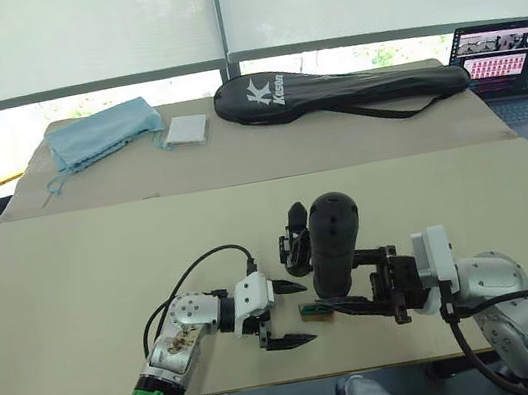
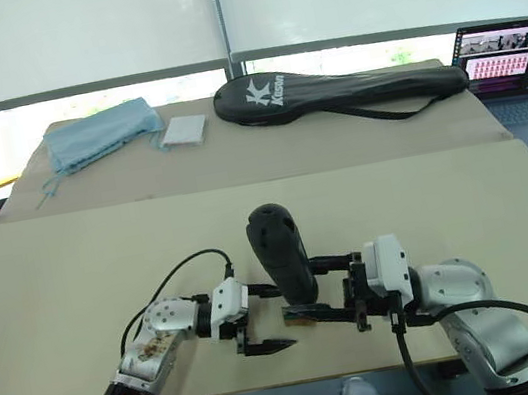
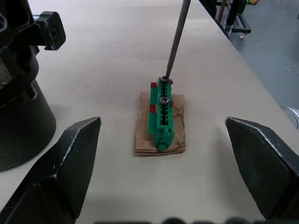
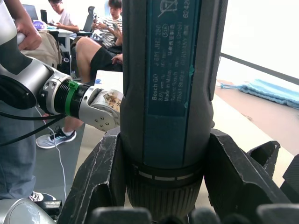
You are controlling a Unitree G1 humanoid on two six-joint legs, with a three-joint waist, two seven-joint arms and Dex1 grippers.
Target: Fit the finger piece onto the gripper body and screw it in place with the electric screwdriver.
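Note:
My right gripper [image 1: 348,287] is shut on the electric screwdriver [image 1: 335,238], a thick black cylinder standing upright; the right wrist view shows its body [image 4: 168,93] clamped between my fingers [image 4: 96,186]. Its thin metal bit [image 3: 176,42] points down onto a green screw holder [image 3: 161,114] lying on a scrap of cardboard. My left gripper [image 1: 300,313] is open, one finger on each side of that holder, touching nothing. The gripper body [image 1: 295,240], black with one pointed finger up, stands just behind the screwdriver. The finger piece is hidden.
A long black racket bag [image 1: 338,92], a blue cloth [image 1: 101,133] and a white square pad [image 1: 186,130] lie at the back of the table. A laptop [image 1: 511,65] stands at the back right. Seated people [image 4: 93,42] show beyond the table's edge.

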